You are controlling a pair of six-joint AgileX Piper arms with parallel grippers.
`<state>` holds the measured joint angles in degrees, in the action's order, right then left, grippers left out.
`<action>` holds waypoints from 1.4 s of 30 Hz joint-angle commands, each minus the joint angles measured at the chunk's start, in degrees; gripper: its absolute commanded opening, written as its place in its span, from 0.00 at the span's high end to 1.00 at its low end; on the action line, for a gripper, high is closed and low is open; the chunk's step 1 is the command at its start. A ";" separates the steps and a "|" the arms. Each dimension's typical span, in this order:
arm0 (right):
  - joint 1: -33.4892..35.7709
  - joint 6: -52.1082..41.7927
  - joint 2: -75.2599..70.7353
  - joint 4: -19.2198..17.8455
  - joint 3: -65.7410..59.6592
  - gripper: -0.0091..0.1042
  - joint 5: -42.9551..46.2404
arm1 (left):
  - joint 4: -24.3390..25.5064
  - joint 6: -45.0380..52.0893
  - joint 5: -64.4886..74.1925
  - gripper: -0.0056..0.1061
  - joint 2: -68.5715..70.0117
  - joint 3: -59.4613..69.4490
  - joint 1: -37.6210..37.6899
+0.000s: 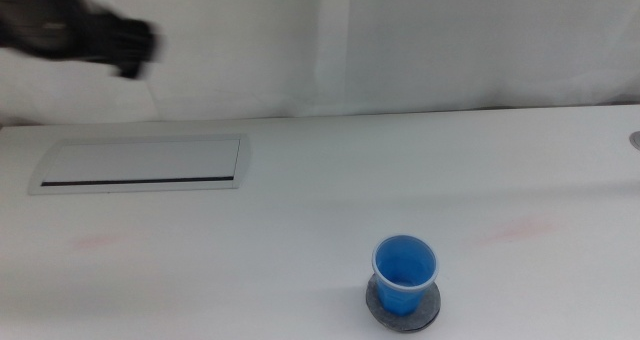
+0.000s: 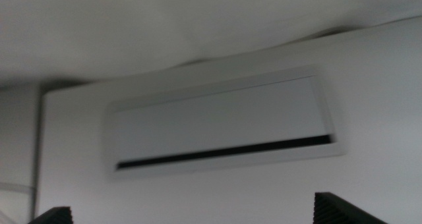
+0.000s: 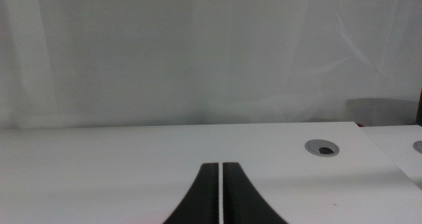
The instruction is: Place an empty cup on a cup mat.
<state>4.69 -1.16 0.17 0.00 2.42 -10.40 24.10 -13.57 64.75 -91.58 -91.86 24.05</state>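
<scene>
The blue cup (image 1: 405,271) stands upright on the round dark grey cup mat (image 1: 403,310) near the table's front edge, right of centre. It looks empty inside. My left gripper (image 1: 133,48) hangs blurred high at the back left, far from the cup. In its wrist view the left gripper (image 2: 198,217) shows only two jaw tips wide apart, open with nothing between them. My right gripper (image 3: 219,191) is out of the middle view; its jaws meet, shut and empty, low over the bare table. Neither wrist view shows the cup or the mat.
A long silver-grey slotted plate (image 1: 140,164) lies flat at the back left, below the left gripper, and lies in the middle of the left wrist view (image 2: 221,122). A round cable grommet (image 3: 322,147) sits in the table ahead of the right gripper. White curtain behind.
</scene>
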 commanded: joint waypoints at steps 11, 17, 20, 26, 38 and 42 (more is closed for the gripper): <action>-0.02 -0.19 -1.76 0.00 -0.29 0.94 0.07 | -15.74 7.24 0.79 0.13 5.59 -0.30 -20.08; -0.02 -0.19 -1.76 0.00 -0.29 0.94 0.07 | -15.92 7.12 -0.33 0.13 8.85 -0.30 -20.08; -0.02 -0.19 -1.76 0.00 -0.29 0.94 0.07 | -15.92 7.25 -2.19 0.13 10.29 1.01 -20.08; -0.02 -0.19 -1.76 0.00 -0.29 0.94 0.07 | -17.93 8.70 -12.90 0.13 16.27 11.95 -19.83; -0.02 -0.19 -1.76 0.00 -0.29 0.94 0.07 | -22.03 11.58 -52.91 0.13 37.77 48.21 -15.11; -0.02 -0.19 -1.76 0.00 -0.29 0.94 0.07 | -21.89 10.74 -64.10 0.13 45.06 60.18 -14.96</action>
<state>4.69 -1.16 0.17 0.00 2.42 -10.40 2.53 -2.08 7.20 -49.24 -36.18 8.72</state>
